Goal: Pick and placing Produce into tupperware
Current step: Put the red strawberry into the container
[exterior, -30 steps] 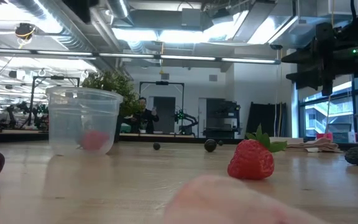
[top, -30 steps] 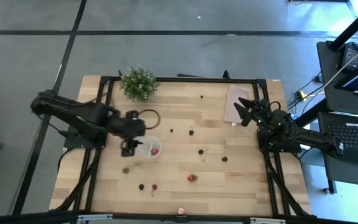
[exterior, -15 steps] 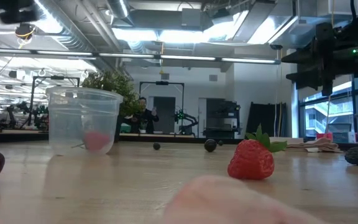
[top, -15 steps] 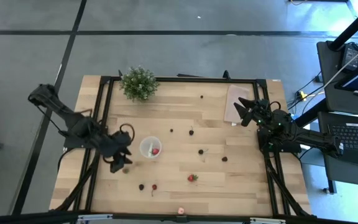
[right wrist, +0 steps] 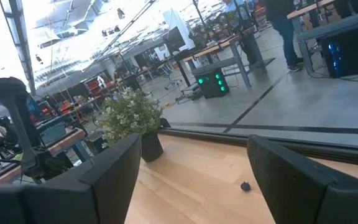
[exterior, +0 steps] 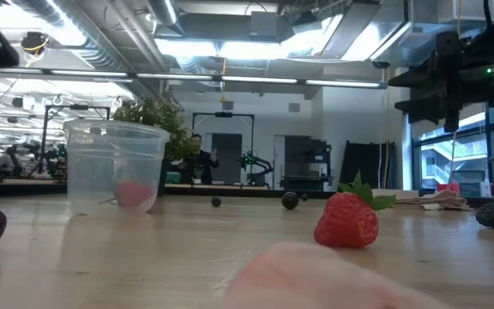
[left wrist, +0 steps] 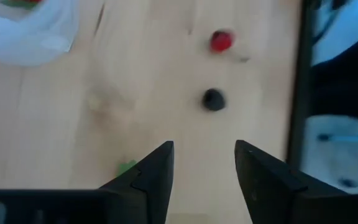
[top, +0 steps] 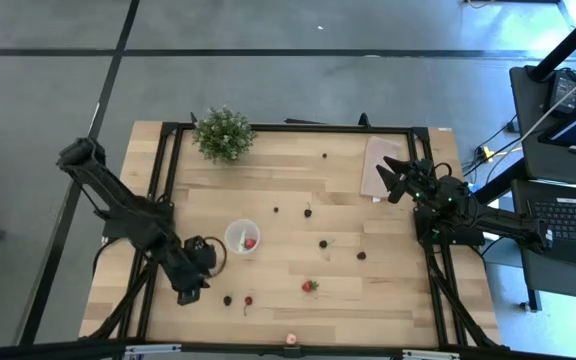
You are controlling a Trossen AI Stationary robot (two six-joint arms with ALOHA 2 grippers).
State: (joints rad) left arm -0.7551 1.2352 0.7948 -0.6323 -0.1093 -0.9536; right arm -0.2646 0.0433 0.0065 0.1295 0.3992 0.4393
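The tupperware point(top: 241, 238), a small translucent round cup, stands on the wooden table with a red strawberry point(top: 250, 242) inside it. Loose produce lies around it: a dark berry point(top: 227, 300), a red one point(top: 248, 300) and a strawberry point(top: 310, 286). My left gripper point(top: 196, 285) hovers low, near-left of the cup, and is open. In the left wrist view my left gripper point(left wrist: 204, 165) has bare table between its fingers. The dark berry point(left wrist: 214, 99) and the red one point(left wrist: 221, 41) lie ahead of it. My right gripper point(top: 396, 180) waits open at the far right.
A potted plant point(top: 223, 133) stands at the far edge and a beige sheet point(top: 380, 165) lies far right. More dark berries point(top: 322, 243) point(top: 360, 255) point(top: 307, 212) dot the middle. A pink piece point(top: 291, 339) lies at the near edge. A small green bit point(left wrist: 127, 166) lies beside my left fingers.
My left gripper has swung from just left of the cup toward the table's near edge and gone down, turning as it went. It now hangs over the near-left part of the table. The cup and the produce have stayed put.
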